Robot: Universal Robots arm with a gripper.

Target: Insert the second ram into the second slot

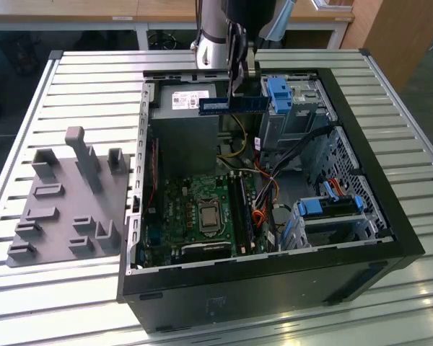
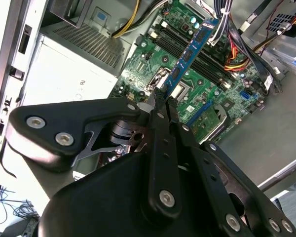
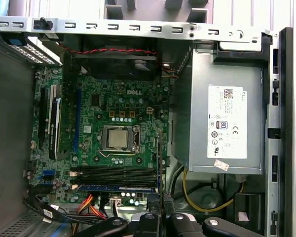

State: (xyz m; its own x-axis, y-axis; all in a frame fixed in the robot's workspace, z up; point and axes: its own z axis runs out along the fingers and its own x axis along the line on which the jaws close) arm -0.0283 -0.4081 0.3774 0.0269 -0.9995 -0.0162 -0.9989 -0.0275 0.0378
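— What is gripped?
— The second ram [image 2: 190, 52] is pinched tight by the gripper [image 2: 163, 98] and held above the motherboard [image 3: 123, 113], unseated.
— How is it best lowered?
— It should be kept level and lined up with the empty slot [image 3: 118, 176] beside the seated stick [image 3: 116, 187]. The cables [image 2: 237, 49] nearby are to be avoided; room is left toward the case wall [image 1: 381, 176].

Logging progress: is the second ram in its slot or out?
Out. In the exterior view the second ram hangs above the open case, gripped by the pincer, clear of the motherboard.
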